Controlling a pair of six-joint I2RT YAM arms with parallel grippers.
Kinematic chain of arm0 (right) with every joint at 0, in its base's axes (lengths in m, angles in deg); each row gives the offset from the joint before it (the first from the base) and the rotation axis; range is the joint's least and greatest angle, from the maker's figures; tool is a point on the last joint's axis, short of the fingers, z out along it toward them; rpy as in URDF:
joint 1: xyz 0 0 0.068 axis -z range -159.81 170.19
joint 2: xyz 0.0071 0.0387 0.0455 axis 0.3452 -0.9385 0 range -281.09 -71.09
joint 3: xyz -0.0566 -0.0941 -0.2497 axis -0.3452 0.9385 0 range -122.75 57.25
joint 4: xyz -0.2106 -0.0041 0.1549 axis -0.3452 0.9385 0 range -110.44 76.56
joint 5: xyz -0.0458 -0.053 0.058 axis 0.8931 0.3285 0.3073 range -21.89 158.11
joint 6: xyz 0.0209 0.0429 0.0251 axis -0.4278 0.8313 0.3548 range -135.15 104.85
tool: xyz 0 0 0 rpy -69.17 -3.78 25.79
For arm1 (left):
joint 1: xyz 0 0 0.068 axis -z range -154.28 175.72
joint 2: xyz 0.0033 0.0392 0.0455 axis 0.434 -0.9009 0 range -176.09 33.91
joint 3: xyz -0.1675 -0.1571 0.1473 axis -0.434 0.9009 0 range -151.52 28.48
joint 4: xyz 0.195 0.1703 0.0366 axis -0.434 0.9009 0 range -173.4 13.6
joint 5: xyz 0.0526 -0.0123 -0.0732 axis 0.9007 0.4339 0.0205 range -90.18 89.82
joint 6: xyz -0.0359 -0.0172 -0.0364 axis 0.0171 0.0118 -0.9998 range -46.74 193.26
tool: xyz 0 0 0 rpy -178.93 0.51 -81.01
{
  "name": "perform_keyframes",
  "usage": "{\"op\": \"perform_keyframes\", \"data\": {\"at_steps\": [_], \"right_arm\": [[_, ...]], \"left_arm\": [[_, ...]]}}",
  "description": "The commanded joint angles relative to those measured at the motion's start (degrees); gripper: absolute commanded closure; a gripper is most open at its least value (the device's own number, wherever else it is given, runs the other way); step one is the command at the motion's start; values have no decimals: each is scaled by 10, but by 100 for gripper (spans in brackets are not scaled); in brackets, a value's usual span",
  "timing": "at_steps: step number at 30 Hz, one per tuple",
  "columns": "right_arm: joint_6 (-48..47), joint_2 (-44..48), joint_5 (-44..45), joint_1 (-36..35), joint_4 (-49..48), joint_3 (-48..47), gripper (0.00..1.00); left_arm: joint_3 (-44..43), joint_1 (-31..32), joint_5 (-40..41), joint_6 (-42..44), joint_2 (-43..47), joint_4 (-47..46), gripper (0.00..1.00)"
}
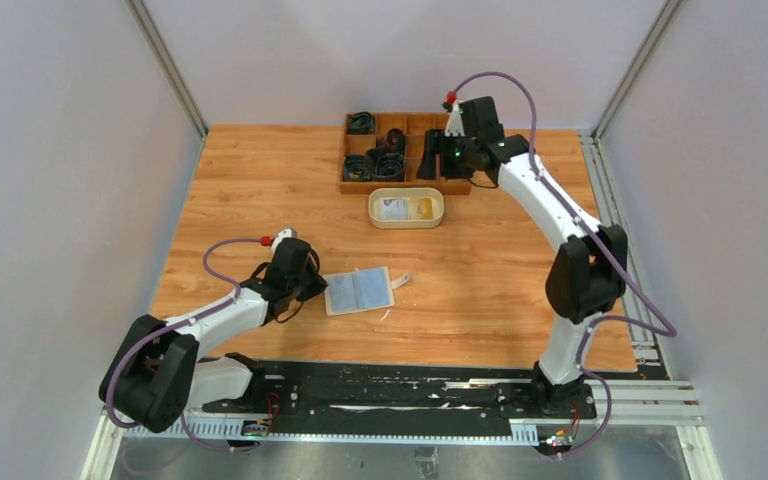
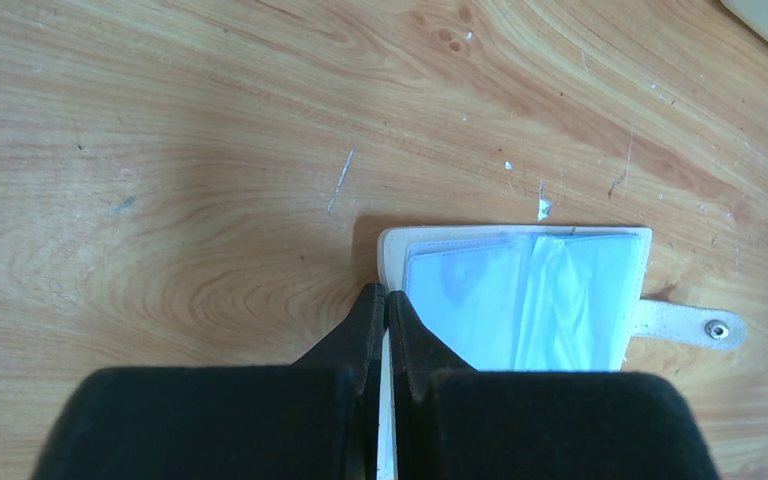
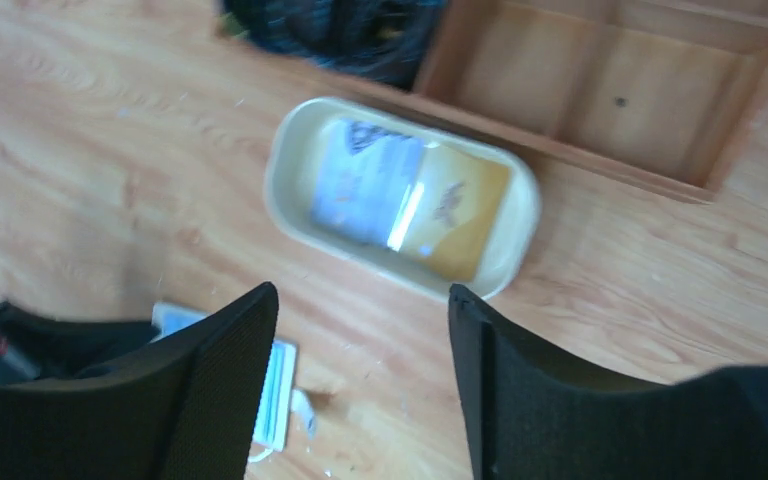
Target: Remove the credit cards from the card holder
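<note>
The card holder (image 1: 358,290) lies open on the table, pale blue-grey pockets up, closure tab (image 2: 685,322) to its right. My left gripper (image 1: 312,285) is shut on the card holder's left edge (image 2: 392,262); a thin white edge shows between the closed fingers (image 2: 386,292). I cannot tell whether cards sit in the pockets. A pale blue-grey card (image 1: 393,208) and a yellowish card (image 1: 423,208) lie in the cream oval dish (image 1: 372,210). My right gripper (image 1: 438,155) is open and empty, high above the dish (image 3: 280,170), its jaws (image 3: 360,300) wide apart. The card holder's corner (image 3: 278,390) shows there.
A wooden compartment tray (image 1: 405,188) with black coiled cables (image 1: 375,160) stands at the back, just behind the dish; it also shows in the right wrist view (image 3: 560,150). Bare wood lies between the dish and the card holder.
</note>
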Motion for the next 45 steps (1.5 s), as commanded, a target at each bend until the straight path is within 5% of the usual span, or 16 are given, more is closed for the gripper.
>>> {"op": "perform_keyframes", "data": {"at_steps": [1, 7, 16, 23, 45], "right_arm": [[-42, 81, 58, -135, 8, 77, 30], [-12, 105, 101, -291, -90, 230, 29], [29, 97, 241, -420, -265, 326, 28], [17, 67, 296, -452, -309, 319, 13], [10, -24, 337, -476, -295, 303, 13]], "left_arm": [[-14, 1, 9, 7, 7, -6, 100], [-17, 1, 14, 10, 16, 2, 100], [2, -5, -14, -12, 12, -33, 100], [31, -10, -41, -48, -14, -75, 100], [77, -17, -48, -68, -19, -108, 100]]}}
